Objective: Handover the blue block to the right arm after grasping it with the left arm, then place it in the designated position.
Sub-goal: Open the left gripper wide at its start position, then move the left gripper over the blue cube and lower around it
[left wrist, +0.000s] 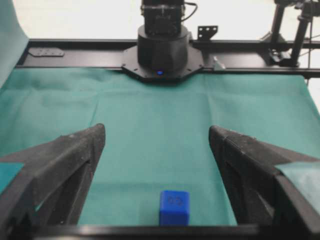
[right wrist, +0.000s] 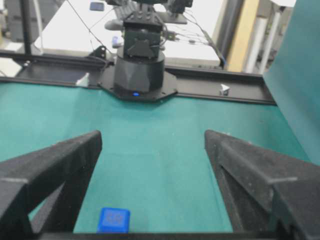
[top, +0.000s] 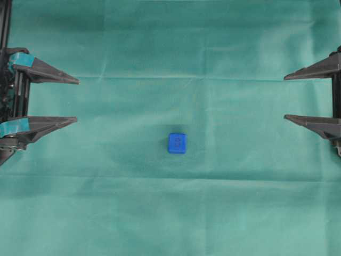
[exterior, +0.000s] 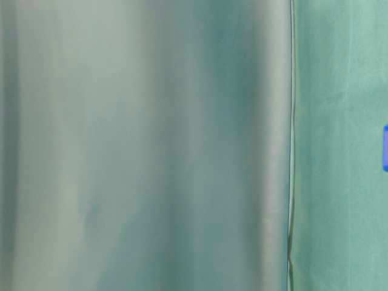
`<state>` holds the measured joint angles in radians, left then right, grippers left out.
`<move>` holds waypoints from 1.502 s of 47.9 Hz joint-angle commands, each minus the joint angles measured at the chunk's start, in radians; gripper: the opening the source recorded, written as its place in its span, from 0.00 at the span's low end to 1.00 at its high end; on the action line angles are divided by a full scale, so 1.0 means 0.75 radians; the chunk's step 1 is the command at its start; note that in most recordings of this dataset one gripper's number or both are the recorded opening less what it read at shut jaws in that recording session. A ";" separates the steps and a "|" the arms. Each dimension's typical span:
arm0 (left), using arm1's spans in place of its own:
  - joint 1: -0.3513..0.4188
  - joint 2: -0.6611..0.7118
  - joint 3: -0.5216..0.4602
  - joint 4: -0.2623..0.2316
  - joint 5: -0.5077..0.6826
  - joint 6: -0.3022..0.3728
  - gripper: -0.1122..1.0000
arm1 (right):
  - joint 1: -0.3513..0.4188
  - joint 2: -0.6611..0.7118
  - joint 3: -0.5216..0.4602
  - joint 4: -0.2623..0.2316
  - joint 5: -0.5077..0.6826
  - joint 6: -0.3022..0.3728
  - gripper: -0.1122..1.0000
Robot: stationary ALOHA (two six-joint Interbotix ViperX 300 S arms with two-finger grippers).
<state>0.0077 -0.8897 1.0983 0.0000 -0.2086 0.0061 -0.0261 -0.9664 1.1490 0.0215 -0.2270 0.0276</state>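
Note:
The blue block lies on the green cloth near the middle of the table, slightly below centre in the overhead view. It shows low in the left wrist view as the blue block and at the bottom left of the right wrist view as the blue block. My left gripper, with teal tape on its fingers, stands wide open at the left edge, far from the block. Opposite it, at the right edge, my right gripper is plain black, open and empty. The designated position is not visible.
Green cloth covers the whole table. Each wrist view shows the opposite arm's black base on a black rail beyond the cloth. The table-level view is mostly a blurred cloth fold, with a sliver of the blue block at its right edge.

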 commanded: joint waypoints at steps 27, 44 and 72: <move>0.002 0.534 -0.382 0.004 -0.147 0.000 1.00 | -0.004 0.025 -0.037 0.000 -0.010 0.002 0.95; -0.018 0.808 -0.654 0.004 -0.137 0.004 1.00 | -0.004 0.031 -0.037 0.000 -0.012 -0.002 0.95; -0.035 0.869 -0.777 0.000 0.200 -0.014 1.00 | -0.002 0.043 -0.037 0.000 -0.012 -0.002 0.95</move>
<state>-0.0092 -0.2286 0.5553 0.0015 -0.1135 -0.0046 -0.0276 -0.9419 1.1490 0.0215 -0.2270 0.0276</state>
